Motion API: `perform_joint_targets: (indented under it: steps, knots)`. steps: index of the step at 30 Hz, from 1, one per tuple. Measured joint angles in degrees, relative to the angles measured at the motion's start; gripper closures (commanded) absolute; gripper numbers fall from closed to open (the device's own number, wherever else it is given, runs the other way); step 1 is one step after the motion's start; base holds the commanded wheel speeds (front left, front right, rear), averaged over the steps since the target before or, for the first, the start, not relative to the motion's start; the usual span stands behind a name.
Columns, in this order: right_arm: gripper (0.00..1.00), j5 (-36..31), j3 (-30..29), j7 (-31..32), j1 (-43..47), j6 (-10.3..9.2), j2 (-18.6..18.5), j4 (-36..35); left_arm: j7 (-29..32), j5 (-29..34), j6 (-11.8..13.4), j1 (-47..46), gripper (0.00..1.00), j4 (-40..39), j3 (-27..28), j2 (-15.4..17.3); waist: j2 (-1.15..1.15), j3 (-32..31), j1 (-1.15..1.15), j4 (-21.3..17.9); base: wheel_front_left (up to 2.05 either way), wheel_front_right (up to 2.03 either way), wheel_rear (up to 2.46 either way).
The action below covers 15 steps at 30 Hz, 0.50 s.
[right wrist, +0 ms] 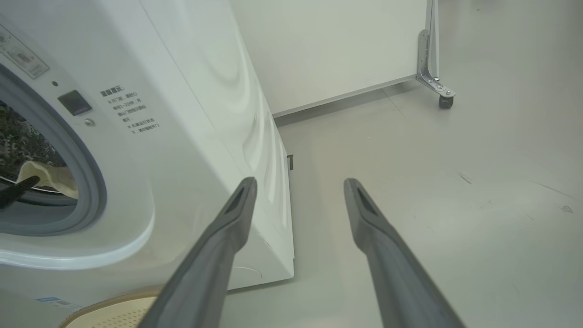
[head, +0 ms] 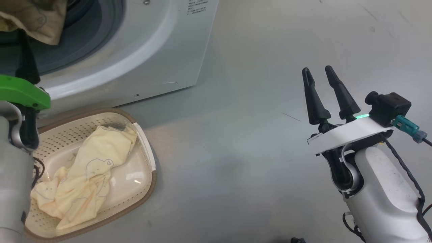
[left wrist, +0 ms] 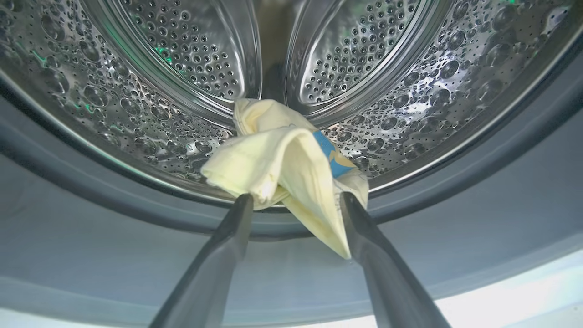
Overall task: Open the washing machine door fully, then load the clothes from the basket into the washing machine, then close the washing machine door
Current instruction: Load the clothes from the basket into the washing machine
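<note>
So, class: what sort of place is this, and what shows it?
Probably an indoor laundry test area: a washer on a bare grey floor, a basket of clothes, and a wheeled partition behind.

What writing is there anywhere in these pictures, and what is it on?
Nothing reads clearly.
Printed lines on the washing machine front, beside the opening: Chinese-looking characters, too blurred to quote.
Label near the opening's rim: too small to read.
Blue sticker at the machine's lower edge: unreadable.

Left arm (head: 13, 175) jaws spread, right arm (head: 384, 195) jaws spread
</note>
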Motion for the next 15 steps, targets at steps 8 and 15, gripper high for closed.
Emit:
perform_joint_targets:
  steps: [8, 15]
  knots:
    - [0.0, 0.0, -0.2, 0.0, 1.2, 0.0, -1.1, 0.4, -1.4, 0.0, -0.4, 5.3, 0.0, -2.4, -0.3, -0.4, 0.0, -2.5, 0.0, 2.0, 0.0, 0.0, 0.0]
    - [0.0, -0.1, -0.9, 0.0, 2.1, 0.0, -2.1, 0.5, -2.1, -0.1, -0.4, 10.7, 0.0, -4.8, -0.1, -0.7, 0.0, -5.2, 0.0, 3.8, 0.0, 0.0, 0.0]
